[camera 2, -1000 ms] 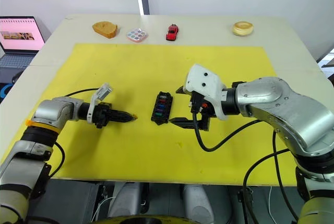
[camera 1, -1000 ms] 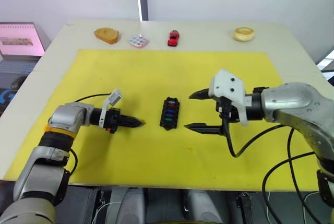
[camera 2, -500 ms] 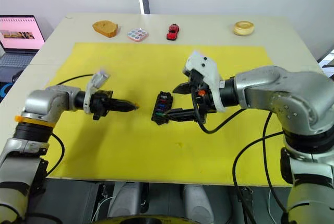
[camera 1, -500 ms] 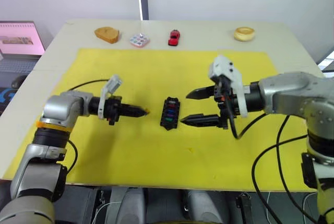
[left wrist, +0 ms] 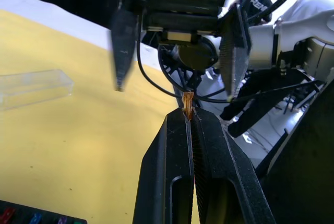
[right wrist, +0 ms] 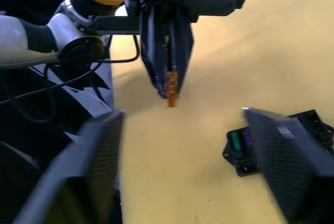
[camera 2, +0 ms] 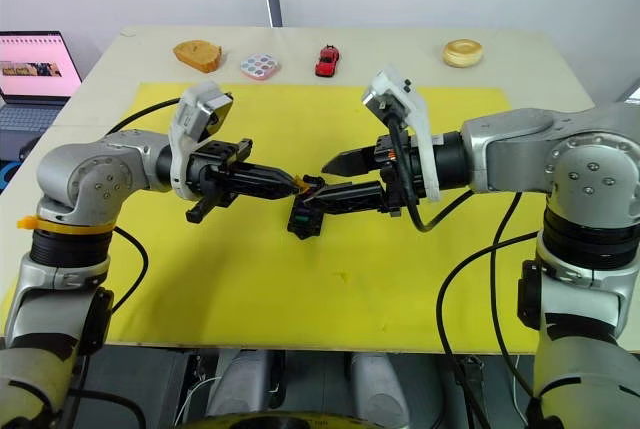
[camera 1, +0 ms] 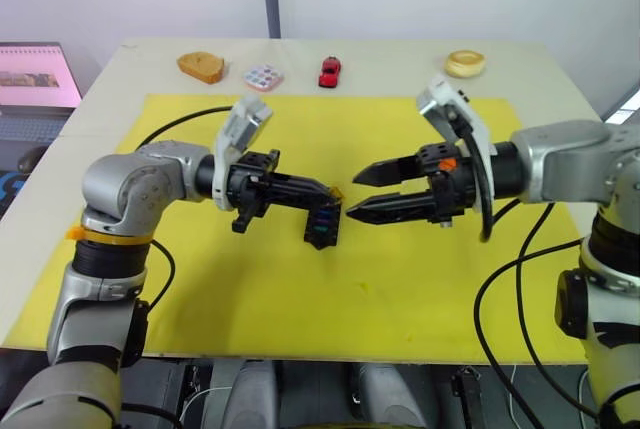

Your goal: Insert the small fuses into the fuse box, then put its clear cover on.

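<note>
The two head views look forward and down from above the near edge of the tabletop (camera 1: 560, 69), taking in the whole yellow mat (camera 1: 400, 279) from a middling height, and they share almost the same scene, the right eye view sitting slightly to one side. The left wrist view looks from very close along the left pincer (left wrist: 188, 113) toward the right pincer (left wrist: 175, 51), while the right wrist view faces back the opposite way along the right pincer's fingers (right wrist: 292, 151) at the left pincer. Both wrist views share the strip of mat between the pincers, where the fuse box (right wrist: 271, 143) lies.
</note>
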Controlling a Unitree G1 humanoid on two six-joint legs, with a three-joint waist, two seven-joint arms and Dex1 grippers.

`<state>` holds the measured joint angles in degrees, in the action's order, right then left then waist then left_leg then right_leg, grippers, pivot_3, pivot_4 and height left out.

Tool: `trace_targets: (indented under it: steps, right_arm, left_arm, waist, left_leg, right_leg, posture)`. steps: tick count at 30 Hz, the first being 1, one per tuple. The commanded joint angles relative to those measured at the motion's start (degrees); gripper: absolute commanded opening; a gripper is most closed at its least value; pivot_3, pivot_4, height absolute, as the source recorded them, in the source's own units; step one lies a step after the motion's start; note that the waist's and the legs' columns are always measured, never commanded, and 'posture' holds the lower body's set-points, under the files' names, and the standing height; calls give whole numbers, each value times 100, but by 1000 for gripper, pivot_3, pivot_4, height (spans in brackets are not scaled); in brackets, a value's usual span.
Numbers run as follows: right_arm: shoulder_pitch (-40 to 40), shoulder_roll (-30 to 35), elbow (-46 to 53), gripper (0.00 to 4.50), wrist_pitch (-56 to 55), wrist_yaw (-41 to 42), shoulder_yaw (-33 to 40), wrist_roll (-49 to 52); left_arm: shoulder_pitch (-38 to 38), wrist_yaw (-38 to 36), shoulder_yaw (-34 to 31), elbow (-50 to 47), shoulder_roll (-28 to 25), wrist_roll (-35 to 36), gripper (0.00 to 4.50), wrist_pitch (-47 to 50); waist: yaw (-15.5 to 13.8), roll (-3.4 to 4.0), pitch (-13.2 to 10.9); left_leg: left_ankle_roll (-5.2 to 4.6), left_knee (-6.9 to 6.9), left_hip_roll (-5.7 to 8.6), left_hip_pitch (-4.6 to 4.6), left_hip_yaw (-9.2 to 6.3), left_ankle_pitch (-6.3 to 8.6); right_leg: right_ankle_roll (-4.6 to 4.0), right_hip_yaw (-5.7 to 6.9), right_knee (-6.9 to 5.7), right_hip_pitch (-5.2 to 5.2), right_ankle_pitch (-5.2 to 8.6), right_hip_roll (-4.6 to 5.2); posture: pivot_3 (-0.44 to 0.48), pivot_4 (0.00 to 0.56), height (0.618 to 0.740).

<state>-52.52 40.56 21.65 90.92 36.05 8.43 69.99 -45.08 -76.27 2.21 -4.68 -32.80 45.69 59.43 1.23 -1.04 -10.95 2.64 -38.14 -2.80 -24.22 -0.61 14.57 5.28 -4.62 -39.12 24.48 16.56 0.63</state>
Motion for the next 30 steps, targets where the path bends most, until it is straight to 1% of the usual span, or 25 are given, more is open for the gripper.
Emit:
trace_targets:
  steps: [1,12,14,15,30]
  right_arm:
    - [-120,-48,1,2142,11,-186,189,253]
    - [-83,-53,-175,2142,-121,-705,189,896]
    - [-81,-38,-208,1577,-157,-786,167,1015]
    - [-82,-30,-227,1363,-170,-822,153,1072]
    - [-119,168,-404,1363,-527,-1240,-121,1710]
  left_arm:
    - [-174,49,-130,-57,17,158,0,-107]
    - [-191,72,-34,-40,14,192,0,-222]
    - [-173,54,-14,-70,0,186,0,-254]
    - [-168,52,-10,-78,-4,185,0,-261]
    - [-122,49,51,-127,-101,170,0,-364]
  waist:
    - [-2,0,0]
    - [0,0,0]
    - [1,0,0]
    - [0,0,0]
    - [2,0,0]
  left_leg:
    - [0,0,0,0,0,0]
    - [0,0,0,0,1,0]
    - [0,0,0,0,0,0]
    - [0,1,0,-1,0,0]
    - [0,1,0,-2,0,0]
  right_leg:
    - [0,0,0,0,0,0]
    - [0,0,1,0,0,0]
    - [0,0,1,0,0,0]
    - [0,0,1,0,0,0]
    - [0,0,3,0,0,0]
  posture:
    - [0,150,740]
    - [0,150,740]
    - [0,150,740]
    - [0,150,740]
    - [0,150,740]
